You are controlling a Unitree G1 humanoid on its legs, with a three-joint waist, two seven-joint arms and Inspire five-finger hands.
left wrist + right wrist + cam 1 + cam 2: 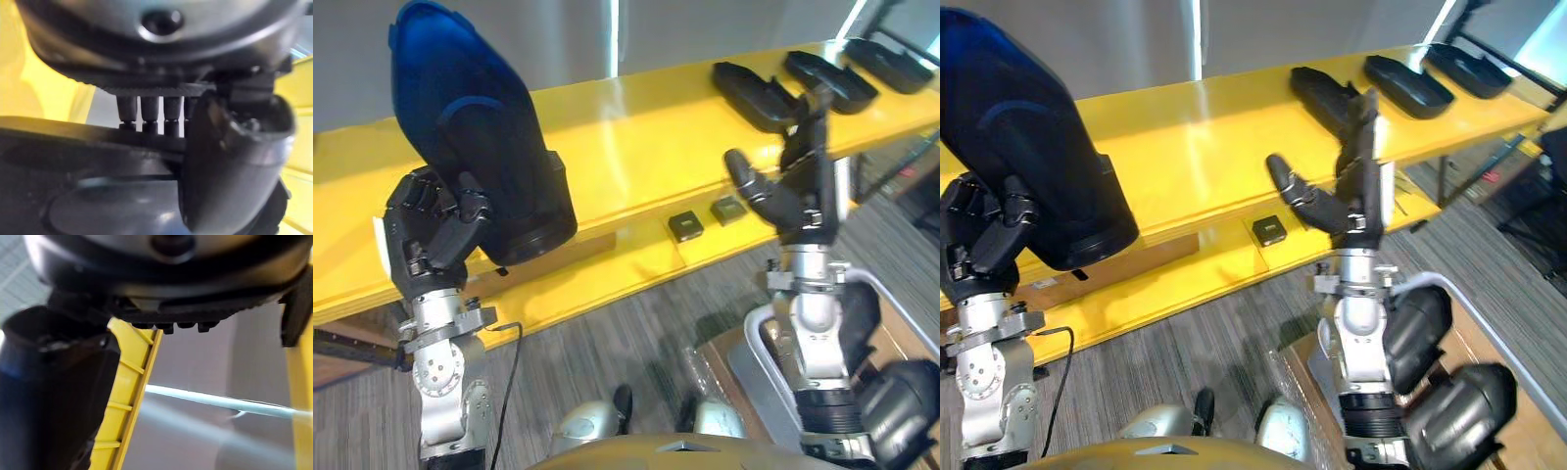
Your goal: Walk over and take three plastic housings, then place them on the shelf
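- The left hand (pixel 435 230) is gripping a large dark-blue plastic housing (pixel 480 147), its fingers curled round the housing's lower end and the thumb pressing in from the other side; the left wrist view is showing that same clamp from close up.
- The held housing is standing up and out from this hand, leaning over the near edge of the yellow shelf (pixel 636 137). It is hanging above the board, not resting on it as far as I can judge.
- The right hand (pixel 800 201) is carrying nothing: its fingers are pointing forward and tilted upward and its thumb is spreading out to the side, in front of the shelf edge.
- Just beyond the right hand's fingertips, three black housings are lying in a row on the shelf: the nearest housing (pixel 754 93), the middle housing (pixel 830 80) and the far housing (pixel 891 64).
- Below the right hand's thumb, two small black squares (pixel 685 226) are sitting on the lower ledge.
- Judging progress: three pieces are already lying on the shelf and another is being held over it, so the placing looks well along. Whether the held one is counting among the three I cannot tell.
- What seems left is lowering this housing onto the open board beside the left hand and letting go, then placing the black housings still in the bin.
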